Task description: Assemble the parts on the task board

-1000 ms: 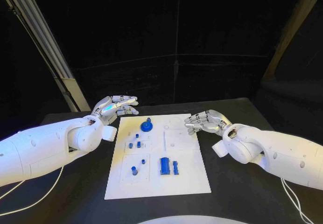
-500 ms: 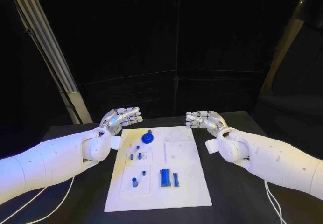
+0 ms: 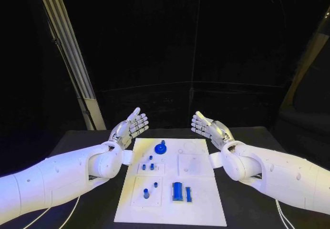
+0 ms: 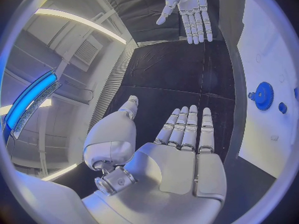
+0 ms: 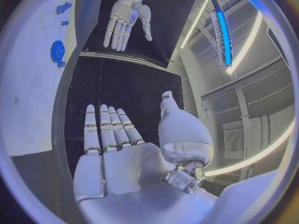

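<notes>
Blue parts [image 3: 177, 191] sit on the white task board [image 3: 206, 212], flanked by the flat, empty left robot hand [image 3: 130, 128] and right robot hand [image 3: 208, 128].

White task board [image 3: 199, 164] flat mid-table, blue gear-like part [image 3: 160, 148], small blue parts [image 3: 177, 191] apparently seated

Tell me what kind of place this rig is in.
Likely a robotics lab test cell: a white task board with blue parts on a black table, dark curtains behind, and ceiling strip lights.
</notes>
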You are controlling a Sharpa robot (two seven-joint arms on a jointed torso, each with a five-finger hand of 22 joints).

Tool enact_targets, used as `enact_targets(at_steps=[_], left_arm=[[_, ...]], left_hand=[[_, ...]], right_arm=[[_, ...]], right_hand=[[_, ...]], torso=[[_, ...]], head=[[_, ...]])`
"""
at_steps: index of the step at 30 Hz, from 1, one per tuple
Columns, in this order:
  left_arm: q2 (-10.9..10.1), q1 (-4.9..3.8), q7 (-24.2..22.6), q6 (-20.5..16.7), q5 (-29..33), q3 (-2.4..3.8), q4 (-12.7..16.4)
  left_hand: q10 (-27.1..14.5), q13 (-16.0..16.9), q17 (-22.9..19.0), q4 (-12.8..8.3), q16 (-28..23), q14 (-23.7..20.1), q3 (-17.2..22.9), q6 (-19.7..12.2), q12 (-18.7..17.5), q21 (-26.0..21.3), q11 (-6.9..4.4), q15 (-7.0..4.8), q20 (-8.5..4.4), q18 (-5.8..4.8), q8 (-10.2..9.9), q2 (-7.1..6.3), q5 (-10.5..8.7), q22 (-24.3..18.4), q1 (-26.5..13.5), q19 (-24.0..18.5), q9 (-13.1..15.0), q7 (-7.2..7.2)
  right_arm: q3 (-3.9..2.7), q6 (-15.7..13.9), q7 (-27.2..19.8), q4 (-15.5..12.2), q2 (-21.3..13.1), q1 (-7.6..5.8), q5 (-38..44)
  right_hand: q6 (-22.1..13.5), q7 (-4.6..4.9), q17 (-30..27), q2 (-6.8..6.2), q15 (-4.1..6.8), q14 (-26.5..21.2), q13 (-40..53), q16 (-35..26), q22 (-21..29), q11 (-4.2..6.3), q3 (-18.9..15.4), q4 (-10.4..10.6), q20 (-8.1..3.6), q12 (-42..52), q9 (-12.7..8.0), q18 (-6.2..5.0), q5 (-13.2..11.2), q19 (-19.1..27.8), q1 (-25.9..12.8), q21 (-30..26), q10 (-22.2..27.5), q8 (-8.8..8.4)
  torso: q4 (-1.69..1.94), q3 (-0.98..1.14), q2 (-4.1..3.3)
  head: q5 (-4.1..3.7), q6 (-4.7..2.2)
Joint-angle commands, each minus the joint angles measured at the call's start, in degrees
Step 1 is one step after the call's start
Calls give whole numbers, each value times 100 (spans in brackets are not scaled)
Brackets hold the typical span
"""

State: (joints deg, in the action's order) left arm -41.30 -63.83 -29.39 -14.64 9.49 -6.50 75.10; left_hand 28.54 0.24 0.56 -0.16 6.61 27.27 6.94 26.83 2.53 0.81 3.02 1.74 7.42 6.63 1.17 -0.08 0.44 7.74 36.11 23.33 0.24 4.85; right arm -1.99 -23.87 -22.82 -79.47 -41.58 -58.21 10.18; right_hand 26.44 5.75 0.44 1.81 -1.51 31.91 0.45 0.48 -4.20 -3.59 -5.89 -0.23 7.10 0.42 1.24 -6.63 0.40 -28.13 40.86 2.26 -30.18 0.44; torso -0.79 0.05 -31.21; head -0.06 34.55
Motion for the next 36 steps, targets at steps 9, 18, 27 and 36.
enact_targets(at_steps=[9,18,27,36], left_arm=[[-257,277,-39,-2421,-793,491,1142],[-339,366,-41,-2948,-949,650,1486],[-339,366,-41,-2948,-949,650,1486],[-339,366,-41,-2948,-949,650,1486]], left_hand=[[-1434,-24,-56,16,-661,-1370,-694,-1351,-253,-81,-302,-174,-742,-663,-117,8,-44,-774,-1814,-1169,-24,-485],[-1876,-24,-56,16,-661,-1790,-694,-1763,-253,-81,-302,-174,-742,-663,-117,8,-44,-774,-2371,-1524,-24,-485],[-2181,-24,-56,16,-661,-2086,-694,-2055,-253,-81,-302,-174,-742,-663,-117,8,-44,-774,-2761,-1772,-24,-485],[-2854,-24,-56,16,-661,-2727,-694,-2683,-253,-81,-302,-174,-742,-663,-117,8,-44,-774,-3135,-2333,-24,-485]], right_arm=[[181,-1918,-665,-963,-286,-180,-966],[199,-2025,-697,-1048,-312,-196,-1018],[199,-2025,-697,-1048,-312,-196,-1018],[199,-2025,-697,-1048,-312,-196,-1018]], right_hand=[[-1332,-575,-44,-181,151,-1609,-45,-48,420,359,589,23,-710,-42,-124,663,-40,1411,-2061,-226,1522,-44],[-1730,-575,-44,-181,151,-2086,-45,-48,420,359,589,23,-710,-42,-124,663,-40,1837,-2671,-226,1973,-44],[-2013,-575,-44,-181,151,-2430,-45,-48,420,359,589,23,-710,-42,-124,663,-40,2135,-3108,-226,2297,-44],[-2189,-575,-44,-181,151,-2662,-45,-48,420,359,589,23,-710,-42,-124,663,-40,2343,-3403,-226,2510,-44]], torso=[[79,-5,3],[79,-5,3],[79,-5,3],[79,-5,3]], head=[[6,-17],[6,-17],[6,-17],[6,-17]])
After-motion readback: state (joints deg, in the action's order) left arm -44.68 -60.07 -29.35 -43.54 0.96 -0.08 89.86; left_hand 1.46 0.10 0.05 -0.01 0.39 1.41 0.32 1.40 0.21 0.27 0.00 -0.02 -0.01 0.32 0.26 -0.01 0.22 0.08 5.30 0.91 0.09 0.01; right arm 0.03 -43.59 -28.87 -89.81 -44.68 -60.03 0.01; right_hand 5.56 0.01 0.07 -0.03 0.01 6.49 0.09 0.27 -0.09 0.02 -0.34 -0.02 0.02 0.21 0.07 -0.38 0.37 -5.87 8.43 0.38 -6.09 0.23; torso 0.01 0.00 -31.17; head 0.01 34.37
